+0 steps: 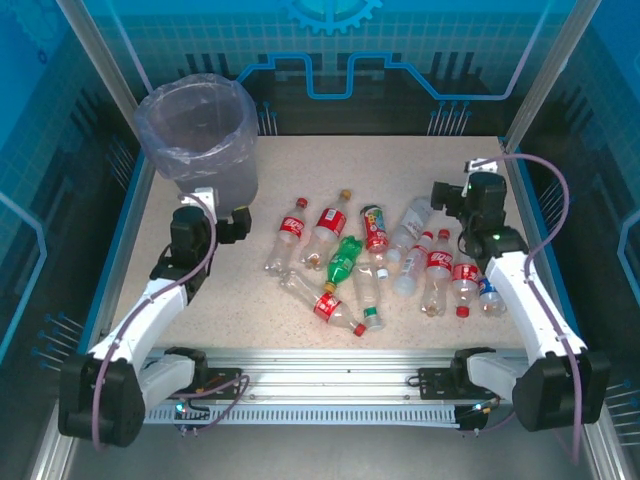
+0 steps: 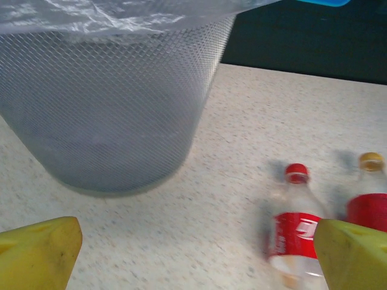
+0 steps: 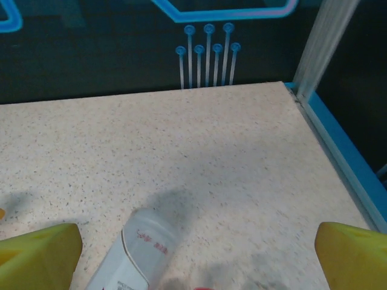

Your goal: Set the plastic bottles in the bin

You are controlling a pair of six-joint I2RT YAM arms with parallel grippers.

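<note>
Grey bin [image 1: 203, 152] at far-left edge, bottles [image 1: 345, 258] mid-table

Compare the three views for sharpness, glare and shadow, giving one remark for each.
Top external: evenly lit and sharp, the plastic bottles casting only faint shadows. Left wrist: soft, glare along the top of the bin, the red-capped bottle smeared. Right wrist: the table is crisp, the near bottle blurred, with a soft shadow beside it.

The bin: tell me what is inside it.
A translucent crinkly bag lines the bin, its folds covering the inner wall. The bottom is veiled by the plastic, so what lies there cannot be made out.
</note>
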